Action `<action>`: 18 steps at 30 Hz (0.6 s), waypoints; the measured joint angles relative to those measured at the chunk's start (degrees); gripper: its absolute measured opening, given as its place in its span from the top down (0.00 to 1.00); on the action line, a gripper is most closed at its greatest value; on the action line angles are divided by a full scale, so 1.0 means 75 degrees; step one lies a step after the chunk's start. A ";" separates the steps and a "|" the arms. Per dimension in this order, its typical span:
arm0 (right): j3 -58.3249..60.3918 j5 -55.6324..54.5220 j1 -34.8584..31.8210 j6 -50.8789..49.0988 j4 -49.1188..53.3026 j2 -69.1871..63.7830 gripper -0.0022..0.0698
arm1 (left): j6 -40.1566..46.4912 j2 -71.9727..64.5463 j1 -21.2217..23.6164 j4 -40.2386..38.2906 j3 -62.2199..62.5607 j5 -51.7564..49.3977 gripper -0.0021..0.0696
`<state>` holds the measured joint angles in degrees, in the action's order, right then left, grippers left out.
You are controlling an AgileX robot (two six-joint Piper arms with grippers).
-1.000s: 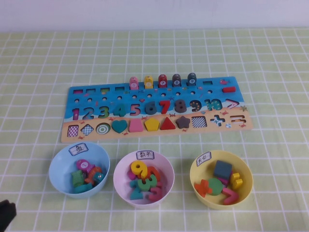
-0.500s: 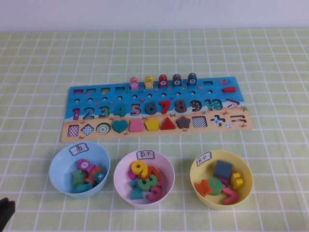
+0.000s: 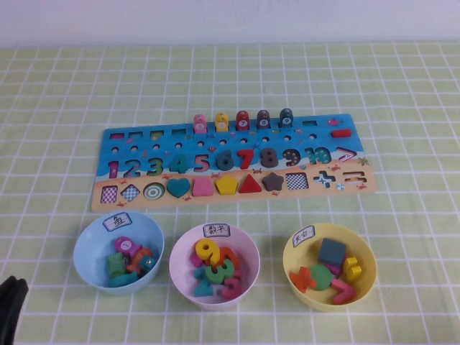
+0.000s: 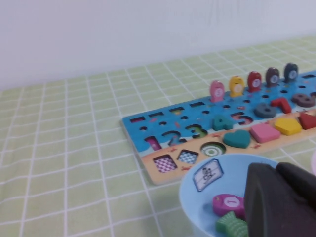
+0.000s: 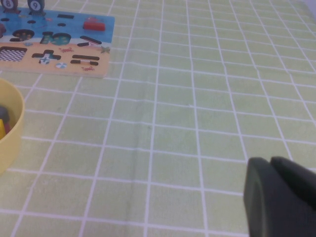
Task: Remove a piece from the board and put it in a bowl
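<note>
Teal piece [image 3: 146, 263] lies in the blue bowl [image 3: 92, 237], at 8 o'clock from the board [image 3: 345, 188], whose long axis runs 9 to 3. Left hand [image 3: 11, 310] sits nearer, with the bowl at its 2 o'clock. Right hand [image 5: 281, 200] hovers over bare bench [image 5: 197, 98]. Both grippers are shut and empty.

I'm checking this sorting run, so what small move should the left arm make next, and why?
Probably draw the left pincer back to rest. It hangs low at the near left, beside the blue bowl, which already holds coloured pieces. The right pincer sits over bare cloth, right of the yellow bowl.
</note>
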<state>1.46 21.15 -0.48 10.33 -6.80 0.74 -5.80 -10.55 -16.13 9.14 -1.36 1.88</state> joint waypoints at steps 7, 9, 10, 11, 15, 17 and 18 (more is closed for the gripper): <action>0.0000 0.0000 0.0000 0.0000 0.0000 0.0000 0.99 | 0.0000 0.0801 0.0584 -0.0147 -0.0013 -0.0689 0.97; 0.0000 0.0000 0.0000 0.0000 0.0000 0.0000 0.99 | 0.0000 0.1241 0.0772 -0.0272 -0.0013 -0.1133 0.97; 0.0000 0.0000 0.0000 0.0000 0.0000 0.0000 0.99 | 0.0000 0.1378 0.0869 -0.0307 -0.0013 -0.1330 0.97; 0.0000 0.0000 0.0000 0.0000 0.0000 0.0000 0.99 | 0.0000 0.1417 0.0939 -0.0347 -0.0013 -0.1488 0.97; 0.0000 0.0000 0.0000 0.0000 0.0000 0.0012 0.99 | 0.0034 0.1482 0.1094 -0.0444 -0.0013 -0.1897 0.97; 0.0000 0.0000 0.0000 0.0000 0.0000 0.0012 0.99 | 0.0050 0.1482 0.1093 -0.0558 -0.0013 -0.2124 0.97; 0.0000 0.0000 0.0000 0.0000 0.0000 0.0012 0.99 | 0.0061 0.1482 0.1093 -0.0617 -0.0013 -0.2324 0.97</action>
<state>1.46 21.15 -0.48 10.33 -6.80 0.83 -5.34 0.57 -7.93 4.52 -1.45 -15.55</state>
